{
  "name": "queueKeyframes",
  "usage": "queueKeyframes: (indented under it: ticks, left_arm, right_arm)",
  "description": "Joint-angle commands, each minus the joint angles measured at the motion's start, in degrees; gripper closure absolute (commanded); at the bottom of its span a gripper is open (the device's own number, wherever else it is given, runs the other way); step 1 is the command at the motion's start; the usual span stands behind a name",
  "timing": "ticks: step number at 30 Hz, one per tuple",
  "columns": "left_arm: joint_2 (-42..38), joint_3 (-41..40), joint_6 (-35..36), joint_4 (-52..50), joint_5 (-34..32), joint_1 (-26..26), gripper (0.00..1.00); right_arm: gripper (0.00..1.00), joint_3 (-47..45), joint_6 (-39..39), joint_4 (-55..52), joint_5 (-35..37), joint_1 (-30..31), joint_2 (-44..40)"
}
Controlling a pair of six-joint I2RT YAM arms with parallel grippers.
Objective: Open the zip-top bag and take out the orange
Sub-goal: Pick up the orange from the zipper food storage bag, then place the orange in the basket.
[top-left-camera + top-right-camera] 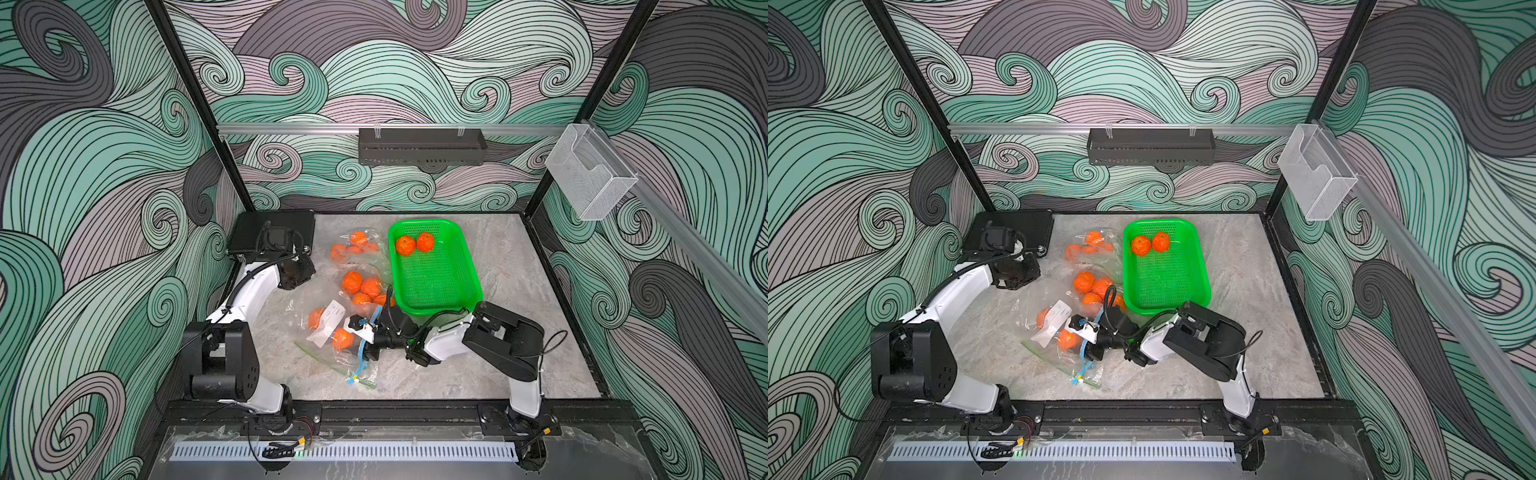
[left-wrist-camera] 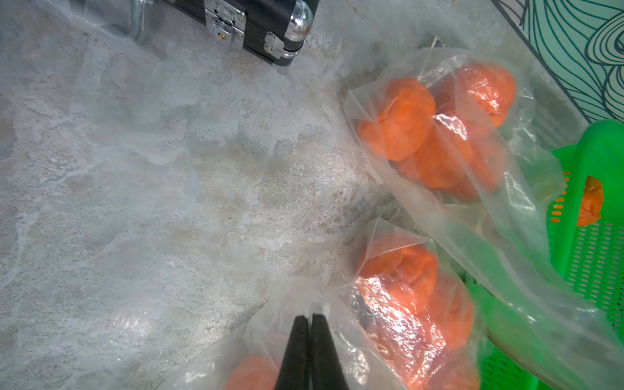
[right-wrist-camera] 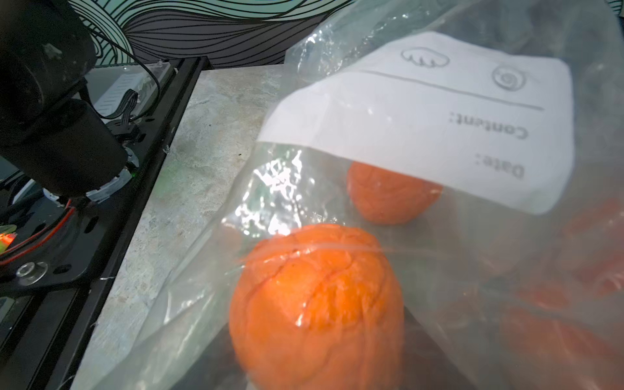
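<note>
On the tabletop (image 1: 519,332), towards the front, the labelled zip-top bag (image 1: 293,309) lies slack, an orange (image 3: 317,304) inside it just at the right end effector (image 1: 358,332), whose jaws are a little over half open. The left end effector (image 2: 310,319) is shut and empty, clear of the bag's film. That film looks thin, slippery and floppy. The orange seems firm, light and prone to roll, so grasp it across its middle.

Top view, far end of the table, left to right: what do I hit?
Black case → bag of oranges → green basket → wall holder, up on the side rail.
</note>
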Motion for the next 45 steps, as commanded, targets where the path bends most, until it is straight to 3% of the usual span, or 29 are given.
queueKeyframes:
  ticks: [1,16,26,33,39,45]
  left_arm:
    - [0.1,-0.1,-0.2,-0.8,0.0,0.4,1.0]
    - [0.2,-0.1,0.1,-1.1,-0.5,0.4,1.0]
    - [0.3,-0.2,0.1,-1.0,-0.3,0.4,1.0]
    - [0.3,0.1,0.0,-1.0,-0.2,0.5,1.0]
    - [0.3,-0.1,0.0,-0.9,-0.2,0.6,1.0]
    - [0.1,-0.1,0.0,-1.0,-0.1,0.6,1.0]
  right_arm:
    - [0.47,-3.8,2.2,0.7,4.4,-0.9,-4.3]
    - [0.5,-16.1,8.3,-10.5,6.4,-4.0,-23.9]
    - [0.5,-16.1,10.0,-35.8,13.1,-4.0,-44.0]
    - [0.49,-14.4,9.3,-47.0,15.4,-4.7,-57.6]
    - [0.49,-9.9,8.3,-51.2,17.2,-11.1,-60.0]
    - [0.49,0.3,13.6,-51.0,14.7,-26.2,-48.7]
